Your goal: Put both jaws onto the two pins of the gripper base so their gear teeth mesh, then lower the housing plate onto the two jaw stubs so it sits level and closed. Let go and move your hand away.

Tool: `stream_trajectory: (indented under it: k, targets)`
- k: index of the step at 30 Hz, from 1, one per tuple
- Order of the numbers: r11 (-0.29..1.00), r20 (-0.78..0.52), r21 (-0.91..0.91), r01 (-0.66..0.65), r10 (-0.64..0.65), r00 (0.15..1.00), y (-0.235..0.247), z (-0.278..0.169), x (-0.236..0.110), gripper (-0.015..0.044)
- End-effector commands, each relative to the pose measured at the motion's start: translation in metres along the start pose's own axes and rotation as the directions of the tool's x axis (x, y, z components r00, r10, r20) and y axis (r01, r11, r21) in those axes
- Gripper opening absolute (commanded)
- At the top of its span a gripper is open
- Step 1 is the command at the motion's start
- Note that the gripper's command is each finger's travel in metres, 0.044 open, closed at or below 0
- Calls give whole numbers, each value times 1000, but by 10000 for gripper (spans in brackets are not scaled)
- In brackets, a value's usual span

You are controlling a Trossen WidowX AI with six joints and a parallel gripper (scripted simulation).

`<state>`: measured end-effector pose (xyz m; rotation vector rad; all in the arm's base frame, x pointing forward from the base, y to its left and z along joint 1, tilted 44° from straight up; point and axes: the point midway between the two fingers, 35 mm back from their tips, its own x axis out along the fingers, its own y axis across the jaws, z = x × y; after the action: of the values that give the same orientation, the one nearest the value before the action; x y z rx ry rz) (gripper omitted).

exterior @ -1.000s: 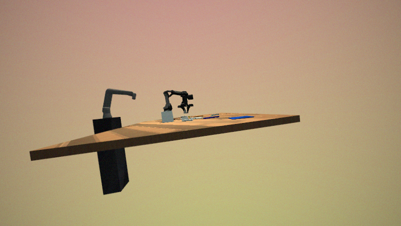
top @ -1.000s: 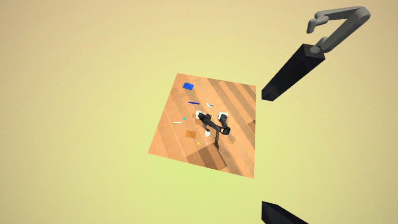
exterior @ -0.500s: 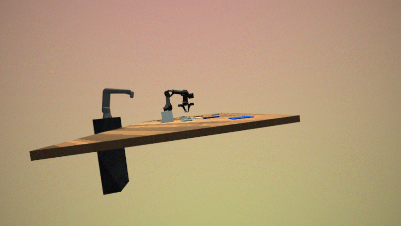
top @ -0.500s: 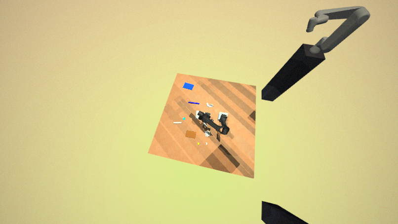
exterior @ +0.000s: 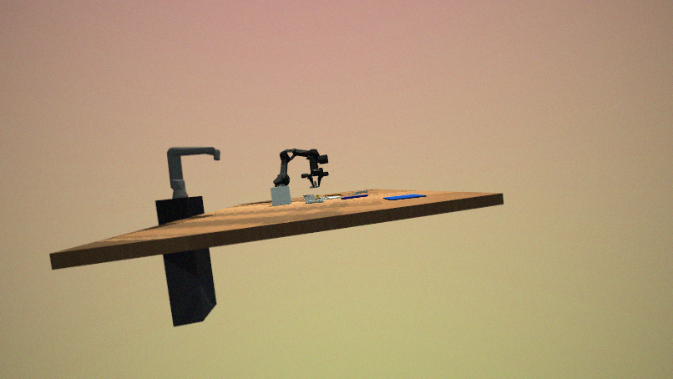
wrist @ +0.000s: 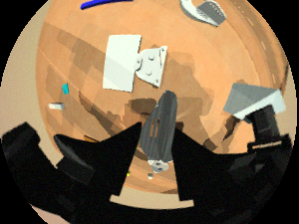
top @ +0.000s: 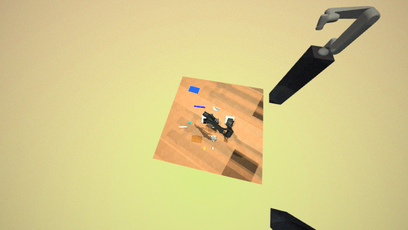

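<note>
My gripper [exterior: 315,185] [wrist: 154,126] is shut on a grey jaw [wrist: 165,115], raised above the table in the exterior view. The other jaw [top: 215,108] [wrist: 211,12], pale with gear teeth, lies on the table at the top right of the wrist view. The gripper base [wrist: 151,66], a pale plate with small raised pins, sits against a white block [wrist: 121,64]; the held jaw is not on it. A pale part, apparently the housing plate [top: 213,138] [wrist: 158,165], lies on the table on the other side, partly behind the held jaw in the wrist view.
A white box [top: 228,118] [exterior: 280,196] carries my arm. A blue bar [top: 199,106] [wrist: 106,1], blue sheet [top: 194,89] [exterior: 405,197], orange sheet [top: 196,139], white bar [top: 182,126] and small cyan [top: 189,122] and yellow [top: 204,148] pieces lie around. A grey arm [exterior: 174,169] stands beyond the table.
</note>
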<state>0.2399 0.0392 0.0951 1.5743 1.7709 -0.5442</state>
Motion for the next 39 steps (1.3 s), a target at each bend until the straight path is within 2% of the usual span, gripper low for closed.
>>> stream_trajectory:
  k: [1,10,19,39]
  targets:
    - [995,5,-102,3,-2,1000,3,10,0,134]
    - [936,7,-352,5,-2,1000,8,32,-1,134]
    - [815,8,-580,7,-2,1000,11,55,-1,134]
    - [368,3,-930,4,-2,1000,11,107,2,134]
